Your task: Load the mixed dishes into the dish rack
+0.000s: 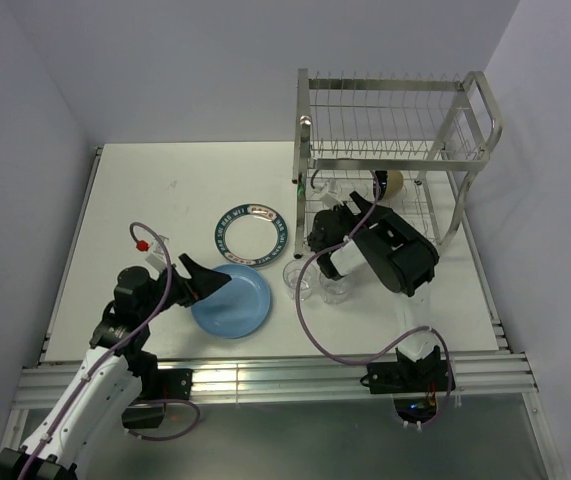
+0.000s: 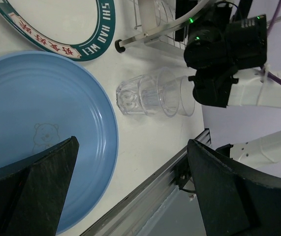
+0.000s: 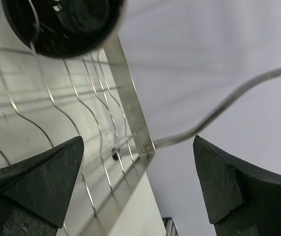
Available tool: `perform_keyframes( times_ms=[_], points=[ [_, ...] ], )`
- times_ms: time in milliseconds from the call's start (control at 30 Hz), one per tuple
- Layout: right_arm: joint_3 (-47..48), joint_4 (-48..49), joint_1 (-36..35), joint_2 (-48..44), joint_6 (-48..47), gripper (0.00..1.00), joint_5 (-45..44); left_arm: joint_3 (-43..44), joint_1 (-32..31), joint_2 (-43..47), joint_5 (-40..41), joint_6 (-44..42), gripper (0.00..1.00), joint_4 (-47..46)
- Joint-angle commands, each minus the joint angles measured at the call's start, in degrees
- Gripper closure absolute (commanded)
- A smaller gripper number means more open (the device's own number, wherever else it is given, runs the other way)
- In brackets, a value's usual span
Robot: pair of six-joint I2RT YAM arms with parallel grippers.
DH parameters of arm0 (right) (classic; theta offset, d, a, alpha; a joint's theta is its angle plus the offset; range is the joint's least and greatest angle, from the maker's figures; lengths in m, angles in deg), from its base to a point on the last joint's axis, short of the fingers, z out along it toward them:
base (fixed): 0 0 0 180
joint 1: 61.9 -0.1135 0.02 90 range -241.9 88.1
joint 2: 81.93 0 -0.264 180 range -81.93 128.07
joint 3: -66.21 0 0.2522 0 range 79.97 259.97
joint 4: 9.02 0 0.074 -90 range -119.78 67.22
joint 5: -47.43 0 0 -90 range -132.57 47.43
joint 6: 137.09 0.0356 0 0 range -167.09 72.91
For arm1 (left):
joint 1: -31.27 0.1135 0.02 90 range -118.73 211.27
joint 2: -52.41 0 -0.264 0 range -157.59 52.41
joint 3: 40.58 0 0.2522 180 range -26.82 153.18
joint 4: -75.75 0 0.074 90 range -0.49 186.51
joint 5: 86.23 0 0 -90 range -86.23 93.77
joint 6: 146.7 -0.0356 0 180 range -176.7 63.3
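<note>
Top view: the dish rack (image 1: 395,150) sits at the far right of the white table (image 1: 155,200). All the plates and glasses are out on the table, not in the rack. The white plate with the teal lettered rim (image 1: 250,232) lies flat just left of the rack. The light-blue plate (image 1: 235,302) is right in front of it, and I can't tell if the rims touch. One clear glass (image 1: 303,283) and a second clear glass (image 1: 335,288) stand side by side between the blue plate and the right arm. The left gripper (image 1: 208,282) hangs over the blue plate's left edge. The right gripper (image 1: 350,205) is poked into the front of the rack's lower tier, and its open jaws show from up here.

Left wrist cam: the left gripper (image 2: 133,142) has its fingers (image 2: 37,191) spread wide with nothing between them. The blue plate (image 2: 37,108), with a faint little bear on it, fills the left side. The lettered plate (image 2: 56,29) is up top, and the two glasses (image 2: 130,96) overlap each other in this view.

Right wrist cam: the right gripper (image 3: 139,140) is also spread apart and empty. The small black bowl (image 3: 61,24) is at the upper left against the rack's wavy shelf wires (image 3: 101,142), which cross in front of it. I can't tell which tier from here.
</note>
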Motion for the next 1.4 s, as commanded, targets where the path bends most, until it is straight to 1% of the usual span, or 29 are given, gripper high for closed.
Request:
perform_keyframes(
  times_ms=[0, 67, 200, 367, 500, 533, 567, 667, 733, 800, 933, 1000, 1033, 1067, 1100, 1200, 1233, 1267, 1367],
  points=[
    [-3.0, 25.3, -0.2, -4.4, 4.0, 0.0, -3.6, 1.8, -0.2, -1.3, 0.5, -0.8, 0.01, -3.1],
    [-2.6, 25.3, -0.4, -5.6, 3.3, 0.0, -4.2, 2.0, -0.2, -2.4, 0.6, -0.9, 0.01, -4.8],
    [-3.8, 25.4, -1.0, -7.0, 2.1, 0.0, -5.4, 3.4, -0.2, -4.5, 1.9, -1.8, 0.01, -4.1],
    [-10.2, 25.4, -3.9, -12.8, 2.5, 0.01, -9.5, 5.7, -0.2, -9.4, 3.2, -2.3, 0.01, -4.1],
    [-12.8, 25.3, -8.9, -16.1, 1.1, 0.01, -13.0, 7.8, -0.2, -13.4, 3.5, -2.6, 0.02, -3.9],
    [-13.2, 25.4, -11.3, -16.9, 1.0, 0.01, -13.7, 8.7, -0.2, -14.1, 3.6, -3.0, 0.02, -3.9],
    [-13.9, 25.3, -12.5, -18.4, 1.3, 0.02, -15.4, 9.3, -0.2, -15.3, 3.7, -3.2, 0.02, -1.5],
    [-15.3, 25.3, -16.5, -19.6, 1.8, 0.02, -17.3, 11.5, -0.3, -17.3, 4.1, -4.1, 0.04, 0.2],
    [-16.1, 25.2, -19.7, -19.6, 1.9, 0.02, -17.3, 13.0, -0.8, -18.1, 4.3, -4.8, 0.05, 1.7],
    [-16.1, 25.2, -21.4, -19.8, 1.7, 0.02, -17.4, 14.0, -1.2, -18.9, 4.8, -5.4, 0.05, 2.8],
    [-15.4, 25.2, -24.4, -22.8, 1.1, 0.02, -17.3, 16.2, -2.3, -20.9, 6.0, -5.9, 0.06, 4.5],
    [-15.1, 25.4, -27.3, -24.1, 0.2, 0.03, -17.1, 16.5, -3.6, -22.2, 6.2, -5.7, 0.07, 4.3],
    [-14.7, 25.4, -28.5, -25.2, -0.3, 0.03, -16.6, 16.6, -4.9, -22.6, 6.5, -5.5, 0.07, 3.9],
    [-14.3, 25.4, -31.8, -25.8, -1.2, 0.03, -16.4, 16.7, -5.6, -23.6, 7.3, -5.4, 0.07, 3.9],
    [-13.8, 25.4, -33.4, -26.1, -2.7, 0.03, -16.1, 16.7, -6.3, -24.0, 7.7, -5.4, 0.07, 3.6],
    [-8.2, 25.3, -39.3, -27.4, -5.6, 0.04, -15.7, 17.0, -8.3, -26.7, 8.5, -4.7, 0.07, 2.4],
    [-3.8, 25.4, -40.3, -28.0, -6.1, 0.04, -15.4, 17.4, -8.8, -27.3, 8.6, -4.6, 0.07, 2.1],
    [-1.6, 25.3, -41.4, -28.1, -7.1, 0.04, -14.2, 17.5, -9.0, -27.8, 8.7, -4.5, 0.07, 1.6],
    [8.3, 25.3, -45.1, -28.5, -9.7, 0.03, -10.6, 17.0, -9.2, -26.9, 8.9, -4.0, 0.07, 0.3]
  ],
)
